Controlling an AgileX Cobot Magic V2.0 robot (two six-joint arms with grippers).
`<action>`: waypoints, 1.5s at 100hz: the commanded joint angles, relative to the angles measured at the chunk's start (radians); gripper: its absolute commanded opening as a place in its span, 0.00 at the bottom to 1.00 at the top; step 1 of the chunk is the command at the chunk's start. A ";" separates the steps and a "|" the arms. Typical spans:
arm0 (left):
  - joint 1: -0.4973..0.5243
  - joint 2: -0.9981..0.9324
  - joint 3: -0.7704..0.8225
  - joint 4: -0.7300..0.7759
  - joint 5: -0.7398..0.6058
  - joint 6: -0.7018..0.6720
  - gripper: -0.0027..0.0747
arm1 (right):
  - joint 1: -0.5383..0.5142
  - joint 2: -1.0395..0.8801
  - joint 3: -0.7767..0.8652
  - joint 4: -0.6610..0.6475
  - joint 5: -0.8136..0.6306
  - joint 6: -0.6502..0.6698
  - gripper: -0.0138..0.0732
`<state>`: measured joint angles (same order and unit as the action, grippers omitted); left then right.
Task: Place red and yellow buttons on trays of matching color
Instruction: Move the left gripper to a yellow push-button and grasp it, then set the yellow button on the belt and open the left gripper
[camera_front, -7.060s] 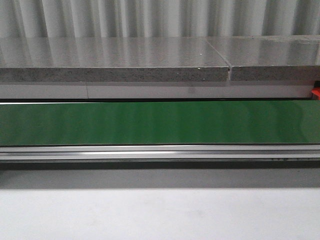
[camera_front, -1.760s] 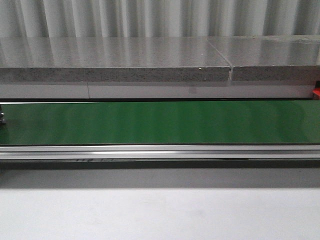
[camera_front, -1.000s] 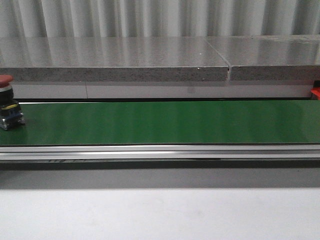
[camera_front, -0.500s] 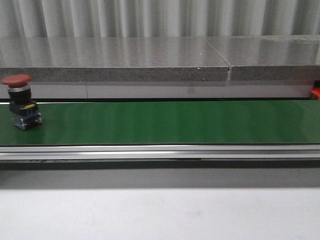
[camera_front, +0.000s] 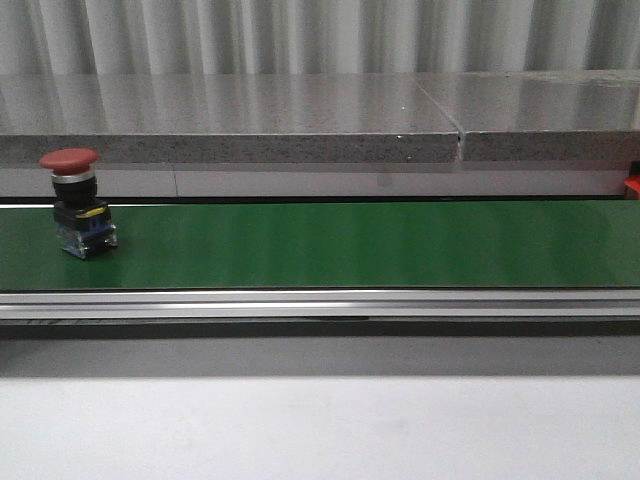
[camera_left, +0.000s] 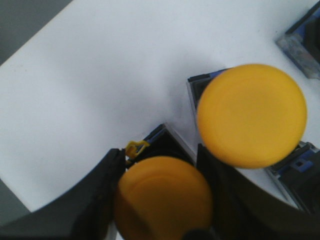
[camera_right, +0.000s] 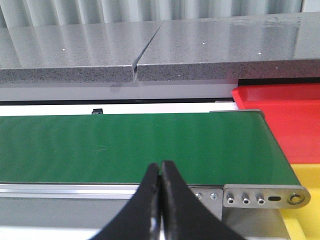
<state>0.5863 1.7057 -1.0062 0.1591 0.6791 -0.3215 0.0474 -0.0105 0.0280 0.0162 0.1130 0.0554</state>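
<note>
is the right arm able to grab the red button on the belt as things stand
Probably not yet: the red button rides at the belt's left end, outside the right wrist view, and the right gripper is shut.

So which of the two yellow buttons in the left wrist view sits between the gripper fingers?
The darker, shaded yellow button, flanked by the left gripper fingers. The brighter yellow button stands clear beside them.

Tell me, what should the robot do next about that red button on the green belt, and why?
Probably open the right tool and wait by the belt end: its fingers are shut and empty, the red button stands upright far off on the green belt, and the red tray sits beside that end. The left tool grips a yellow button.
</note>
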 joint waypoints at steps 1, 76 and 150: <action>-0.006 -0.078 -0.029 -0.002 -0.009 -0.003 0.02 | 0.002 -0.011 -0.016 -0.003 -0.080 -0.002 0.08; -0.348 -0.425 -0.163 -0.004 0.115 0.131 0.01 | 0.002 -0.011 -0.016 -0.003 -0.080 -0.002 0.08; -0.504 -0.098 -0.248 -0.068 0.161 0.136 0.03 | 0.002 -0.011 -0.016 -0.003 -0.080 -0.002 0.08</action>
<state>0.0886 1.6391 -1.2195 0.0976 0.8566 -0.1889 0.0474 -0.0105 0.0280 0.0162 0.1130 0.0554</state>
